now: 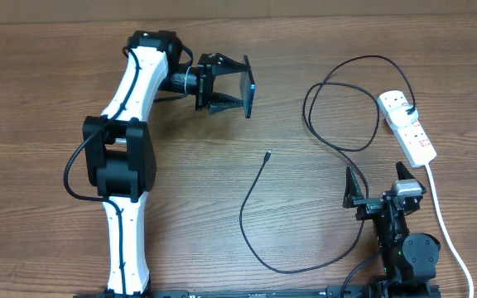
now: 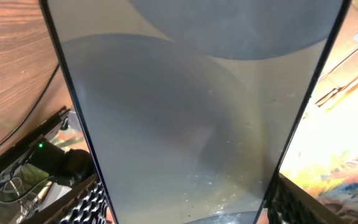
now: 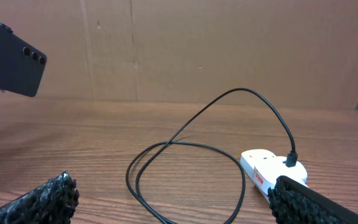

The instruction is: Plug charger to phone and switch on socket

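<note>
So not much of this is done, going by what's visible. The left gripper [image 1: 240,85] has its fingers clamped on the phone [image 1: 249,83] and holds it up off the table [image 1: 48,50], standing on edge, screen facing its own wrist camera. The charger [image 1: 251,194] looks plugged into the socket [image 1: 410,126] at the far end, white plug sitting in the strip, but the small connector tip [image 1: 269,154] just lies loose on the wood, well apart from the phone. So the cable-into-phone part isn't done, and I can't tell from here whether the red switch is on or off, too small.

The right gripper [image 1: 377,180] sits near the socket with its fingers wide apart and nothing between them. My guess is it has to grab the tip next.

Stuff in the way: the cable makes a big loop beside the socket, so it could drag. The thick white cord [image 1: 445,228] runs down past the right arm, and there's a cardboard wall [image 3: 197,43] behind
</note>
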You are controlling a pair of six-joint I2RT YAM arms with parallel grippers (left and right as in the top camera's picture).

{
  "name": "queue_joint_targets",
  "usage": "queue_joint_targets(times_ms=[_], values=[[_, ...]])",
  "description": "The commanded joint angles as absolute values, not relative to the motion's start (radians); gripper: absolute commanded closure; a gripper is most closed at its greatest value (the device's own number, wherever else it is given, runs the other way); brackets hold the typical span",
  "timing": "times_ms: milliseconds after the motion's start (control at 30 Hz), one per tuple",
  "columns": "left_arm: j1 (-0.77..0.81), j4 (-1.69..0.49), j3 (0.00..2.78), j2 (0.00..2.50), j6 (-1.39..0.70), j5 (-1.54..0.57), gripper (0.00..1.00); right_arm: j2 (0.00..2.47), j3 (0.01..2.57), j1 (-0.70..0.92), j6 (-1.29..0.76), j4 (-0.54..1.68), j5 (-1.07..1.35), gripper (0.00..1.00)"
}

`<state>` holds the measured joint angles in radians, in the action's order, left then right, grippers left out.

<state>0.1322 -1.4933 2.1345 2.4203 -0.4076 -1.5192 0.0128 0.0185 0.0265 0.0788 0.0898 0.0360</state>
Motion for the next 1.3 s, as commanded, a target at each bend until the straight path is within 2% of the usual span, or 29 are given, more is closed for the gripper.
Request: queue_joint_targets(times_ms=[0, 133, 333, 433, 567, 667, 867, 1067, 1167, 1267], values=[[0.123, -1.496, 2.163, 2.416, -0.381, -1.583, 0.37, 0.003, 0.009, 0.023, 0.083, 0.084, 0.027, 0.0], [0.123, -1.496, 2.163, 2.416, -0.381, -1.583, 0.36, 0.003, 0.009, 0.024, 0.075, 0.069, 0.066, 0.0], [0.123, -1.496, 2.163, 2.416, -0.381, -1.583, 0.36, 0.003, 0.008, 0.026, 0.075, -0.024, 0.713, 0.0], [0.123, -1.496, 2.163, 2.416, -0.381, -1.583, 0.36, 0.003, 0.008, 0.026, 0.071, -0.062, 0.875, 0.0], [0.123, -1.503, 2.163, 2.416, -0.381, -1.583, 0.36, 0.003, 0.009, 0.023, -0.162, -0.175, 0.822, 0.0], [0.123, -1.53, 2.163, 2.416, -0.381, -1.583, 0.36, 0.003, 0.018, 0.023, -0.217, -0.221, 0.8, 0.0], [0.122, -1.533, 2.163, 2.416, -0.38, -1.583, 0.36, 0.033, 0.163, 0.011, -0.205, 0.032, 0.672, 0.0], [0.122, -1.537, 2.163, 2.416, -0.377, -1.583, 0.36, 0.194, 0.419, -0.011, -0.17, 0.419, 0.397, 0.0], [0.122, -1.553, 2.163, 2.416, -0.377, -1.583, 0.36, 0.308, 0.531, -0.011, -0.124, 0.501, 0.351, 0.0], [0.122, -1.573, 2.163, 2.416, -0.377, -1.583, 0.36, 0.387, 0.568, -0.01, -0.131, 0.469, 0.419, 0.0]])
